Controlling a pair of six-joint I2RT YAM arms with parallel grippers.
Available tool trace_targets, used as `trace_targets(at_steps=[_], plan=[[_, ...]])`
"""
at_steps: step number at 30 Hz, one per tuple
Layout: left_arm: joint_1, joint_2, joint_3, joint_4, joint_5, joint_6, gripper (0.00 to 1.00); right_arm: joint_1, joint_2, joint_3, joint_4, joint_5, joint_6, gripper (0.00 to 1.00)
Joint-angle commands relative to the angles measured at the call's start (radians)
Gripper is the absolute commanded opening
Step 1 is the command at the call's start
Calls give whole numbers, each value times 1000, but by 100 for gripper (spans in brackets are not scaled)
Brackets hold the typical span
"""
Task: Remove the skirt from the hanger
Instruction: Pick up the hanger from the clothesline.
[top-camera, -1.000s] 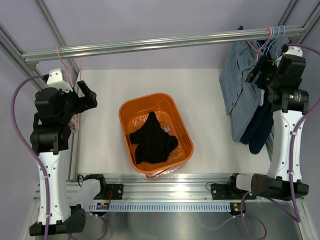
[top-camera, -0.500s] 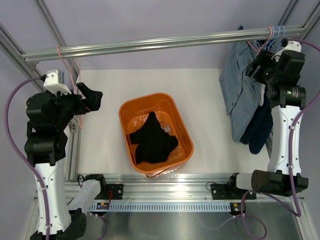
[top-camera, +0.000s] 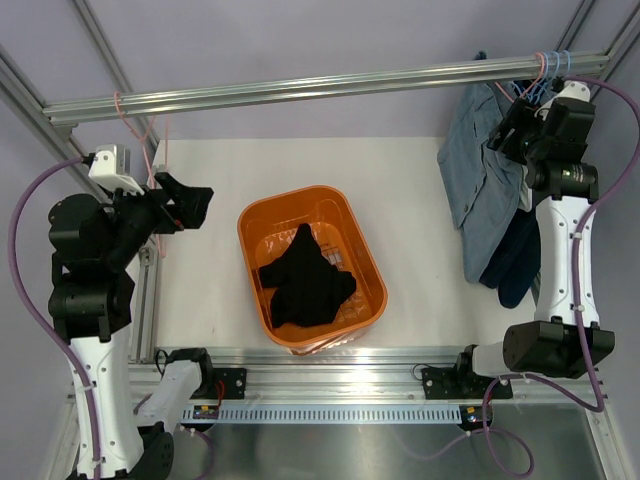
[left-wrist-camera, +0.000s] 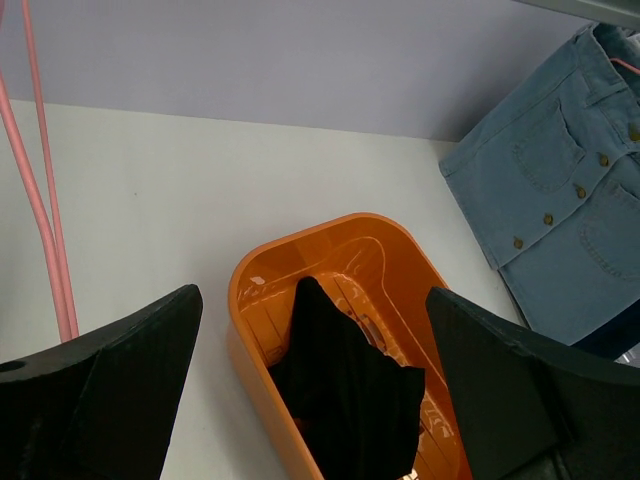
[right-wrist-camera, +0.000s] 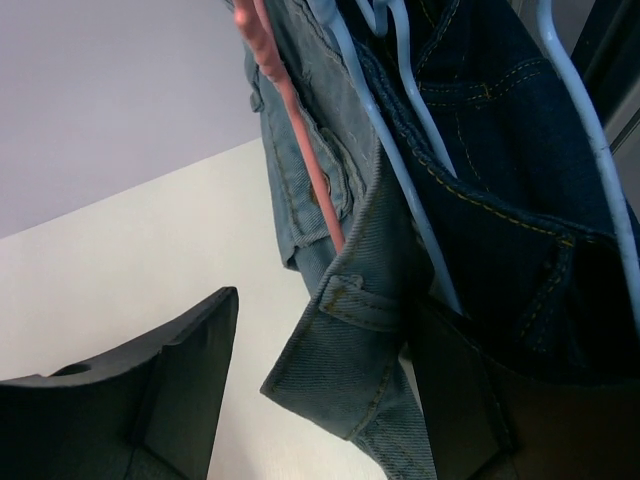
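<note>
The light-blue denim skirt (top-camera: 478, 185) hangs from the rail at the far right; its buttoned front shows in the left wrist view (left-wrist-camera: 560, 200). In the right wrist view its waistband (right-wrist-camera: 350, 350) hangs on a pink wire hanger (right-wrist-camera: 300, 140). My right gripper (top-camera: 510, 125) is open at the skirt's top edge. The waistband corner lies between its fingers, and they are closing on it. My left gripper (top-camera: 192, 205) is open and empty, well left of the skirt and facing the basket (left-wrist-camera: 315, 300).
An orange basket (top-camera: 250, 215) mid-table holds a black garment (top-camera: 305, 280). Dark navy jeans (top-camera: 515, 255) on light-blue hangers (right-wrist-camera: 400, 180) hang right behind the skirt. Bare pink hangers (top-camera: 135, 125) hang from the rail (top-camera: 300, 88) at the left.
My right gripper has moved back toward the rail at the skirt's top. My left arm has turned and pushed its gripper rightward toward the basket.
</note>
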Motion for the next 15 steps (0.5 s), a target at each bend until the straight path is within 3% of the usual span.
trace_targets(at_steps=[1,5,10,14,15], plan=[[5,-1,19,64,56,-16,99,0,8,-32,77,31,-24,74],[5,-1,-1,84,74,-25,99,0,33,-49,80,57,-25,69],[5,-3,-19,96,91,-25,99,10,45,-116,137,28,-17,51],[5,-9,-24,96,94,-22,99,38,56,-135,140,74,-22,26],[5,-9,-25,94,94,-22,99,44,42,-145,159,83,-25,11]])
